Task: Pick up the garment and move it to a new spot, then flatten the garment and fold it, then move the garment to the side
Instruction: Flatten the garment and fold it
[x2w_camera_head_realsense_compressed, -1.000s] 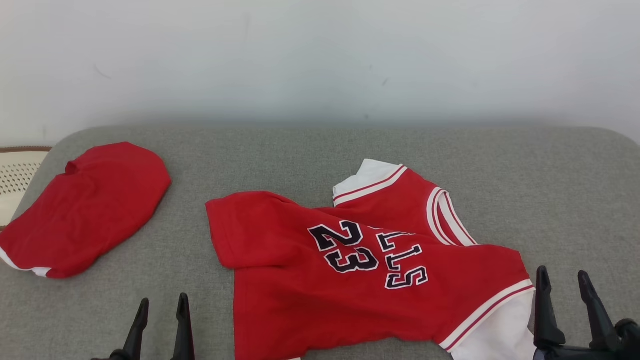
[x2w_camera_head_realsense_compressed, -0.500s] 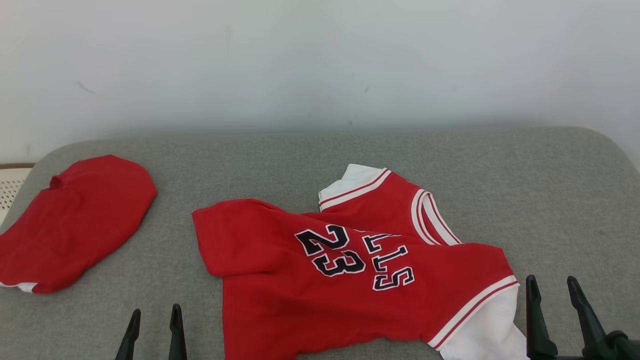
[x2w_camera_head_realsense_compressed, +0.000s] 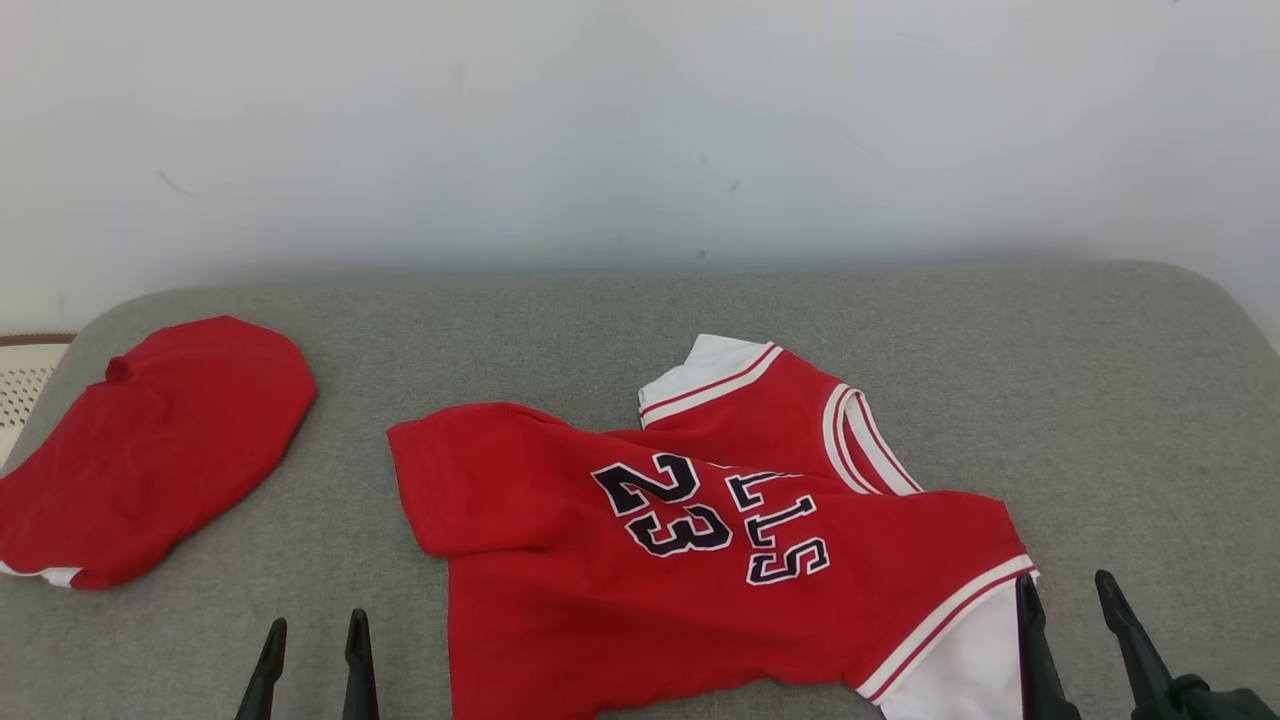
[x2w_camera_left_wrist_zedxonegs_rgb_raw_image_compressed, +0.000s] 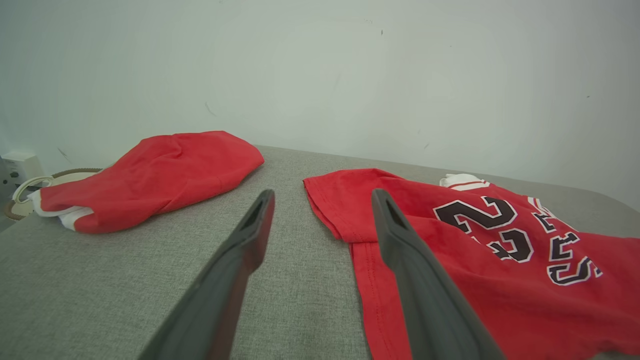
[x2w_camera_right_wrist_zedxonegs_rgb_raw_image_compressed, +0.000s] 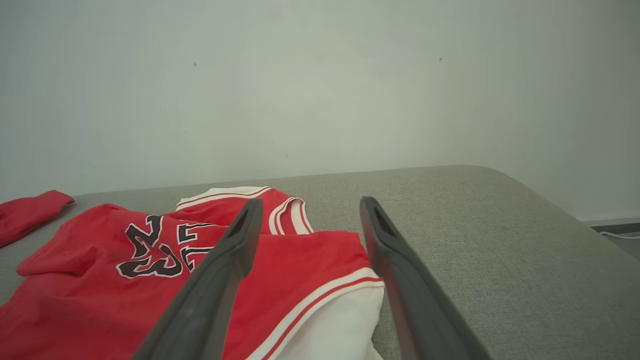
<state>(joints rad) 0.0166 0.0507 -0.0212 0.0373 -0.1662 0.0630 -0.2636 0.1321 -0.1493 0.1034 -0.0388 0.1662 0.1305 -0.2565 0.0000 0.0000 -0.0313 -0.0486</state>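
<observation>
The garment (x2w_camera_head_realsense_compressed: 700, 560) is a red jersey with white sleeve trim and the number 23, lying crumpled and partly folded over on the grey padded table (x2w_camera_head_realsense_compressed: 600, 310). It also lies in the left wrist view (x2w_camera_left_wrist_zedxonegs_rgb_raw_image_compressed: 475, 250) and the right wrist view (x2w_camera_right_wrist_zedxonegs_rgb_raw_image_compressed: 150, 270). My left gripper (x2w_camera_head_realsense_compressed: 312, 630) is open at the near edge, left of the jersey's hem, nothing between its fingers (x2w_camera_left_wrist_zedxonegs_rgb_raw_image_compressed: 250, 235). My right gripper (x2w_camera_head_realsense_compressed: 1065, 590) is open too, hovering by the jersey's white sleeve at the lower right, holding nothing.
A second red garment (x2w_camera_head_realsense_compressed: 150, 450) lies bunched at the table's far left, also in the left wrist view (x2w_camera_left_wrist_zedxonegs_rgb_raw_image_compressed: 150, 175). A pale wall (x2w_camera_head_realsense_compressed: 640, 120) stands behind the table. A perforated white basket (x2w_camera_head_realsense_compressed: 20, 385) sits past the left edge. Bare grey surface lies to the right.
The head camera has shifted, so the whole scene sits lower and more to the left. Both grippers show lower in the view, still open; the right one has edged left toward the sleeve.
</observation>
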